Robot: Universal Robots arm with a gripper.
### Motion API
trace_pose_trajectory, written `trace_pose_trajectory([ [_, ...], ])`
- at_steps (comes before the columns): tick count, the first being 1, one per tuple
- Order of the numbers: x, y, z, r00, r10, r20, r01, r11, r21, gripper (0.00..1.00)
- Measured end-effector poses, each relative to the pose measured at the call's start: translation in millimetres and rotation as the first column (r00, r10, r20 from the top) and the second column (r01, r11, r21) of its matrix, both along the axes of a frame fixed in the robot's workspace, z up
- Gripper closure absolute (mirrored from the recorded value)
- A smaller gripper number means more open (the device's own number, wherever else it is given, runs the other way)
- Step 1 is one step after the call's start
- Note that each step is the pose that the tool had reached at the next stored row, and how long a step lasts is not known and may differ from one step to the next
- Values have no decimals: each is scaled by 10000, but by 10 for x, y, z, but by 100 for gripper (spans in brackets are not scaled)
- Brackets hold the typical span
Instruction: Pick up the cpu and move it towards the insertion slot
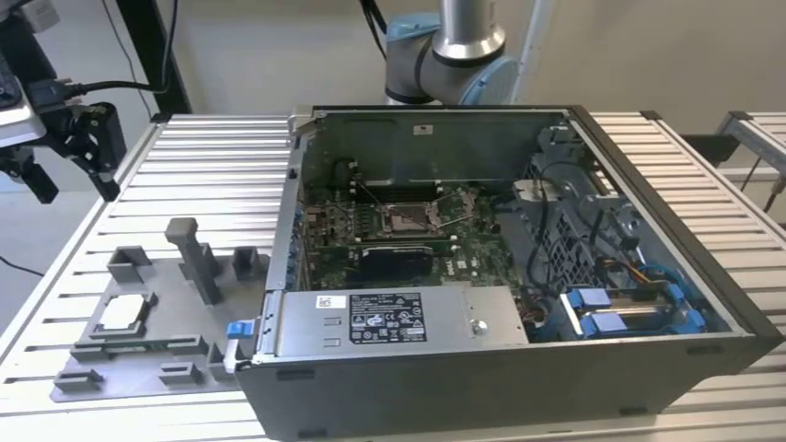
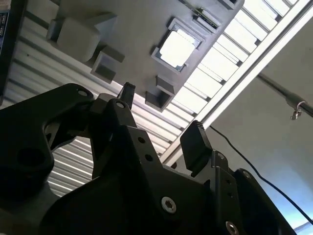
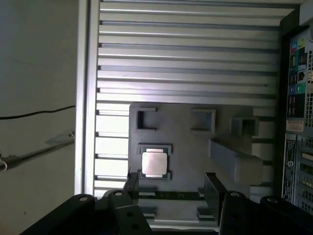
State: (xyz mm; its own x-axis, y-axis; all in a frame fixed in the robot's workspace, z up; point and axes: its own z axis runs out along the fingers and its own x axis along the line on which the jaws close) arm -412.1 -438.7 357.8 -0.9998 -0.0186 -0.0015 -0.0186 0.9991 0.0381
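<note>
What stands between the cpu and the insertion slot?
In the exterior view, the grey upright post and the computer case's side wall stand between the cpu and the insertion slot.

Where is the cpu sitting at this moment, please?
The cpu lies in a square pocket of the grey fixture plate on the slatted table, at the exterior view's left of the open computer case, not yet lifted.
</note>
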Motion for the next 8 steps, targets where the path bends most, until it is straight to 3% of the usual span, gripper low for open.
trace_pose_trajectory([
  [8, 0, 0, -69, 10000, 1, 0, -1, 10000, -3, 0],
])
